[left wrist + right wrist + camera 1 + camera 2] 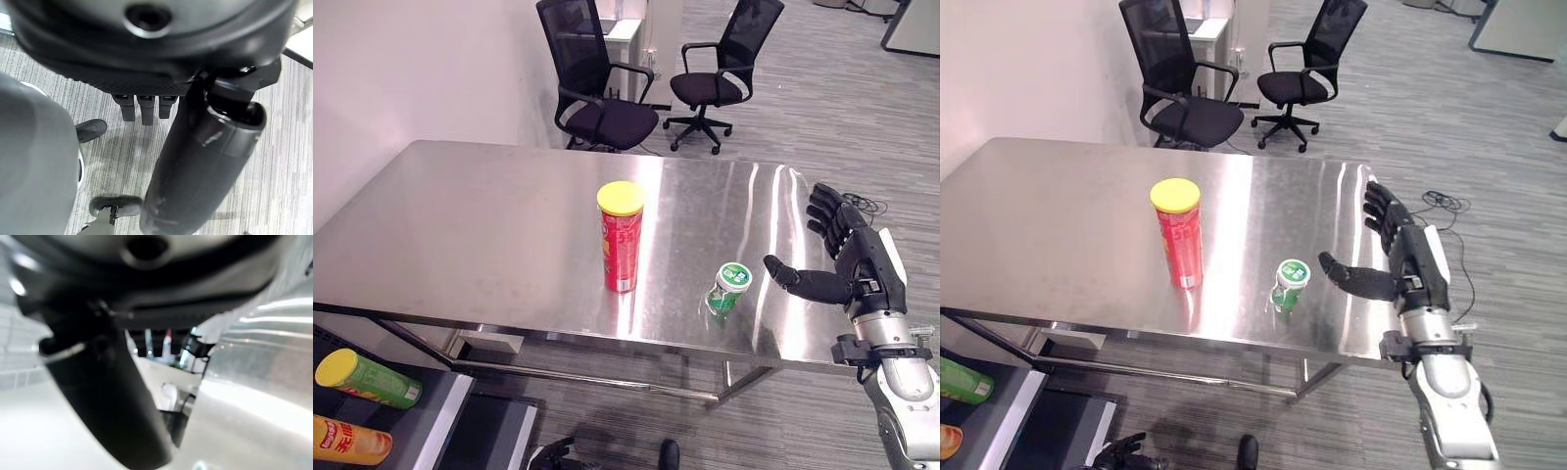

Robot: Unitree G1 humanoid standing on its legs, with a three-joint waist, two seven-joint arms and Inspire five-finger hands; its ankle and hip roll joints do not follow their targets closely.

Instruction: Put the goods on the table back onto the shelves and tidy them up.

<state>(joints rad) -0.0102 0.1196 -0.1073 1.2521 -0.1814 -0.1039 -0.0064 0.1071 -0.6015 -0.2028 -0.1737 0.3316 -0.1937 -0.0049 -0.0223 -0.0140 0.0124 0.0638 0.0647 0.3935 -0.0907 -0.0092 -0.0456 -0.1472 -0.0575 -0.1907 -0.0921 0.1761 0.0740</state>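
Note:
A tall red can (621, 245) with a yellow lid stands upright near the middle of the steel table (470, 225). To its right, near the front edge, stands a small green bottle (727, 291) with a white and green cap. My right hand (850, 257) hovers open just right of the bottle, thumb stretched toward it without touching, fingers straight and pointing away from me. It holds nothing. My left hand (146, 105) hangs low over the floor, fingers relaxed and empty; it also shows below the table's front edge (553, 452).
A shelf (435, 416) at the lower left holds a green can (367, 379) with a yellow lid and an orange can (347, 441), both standing upright. Two black office chairs (597, 103) stand behind the table. A white wall runs along the left.

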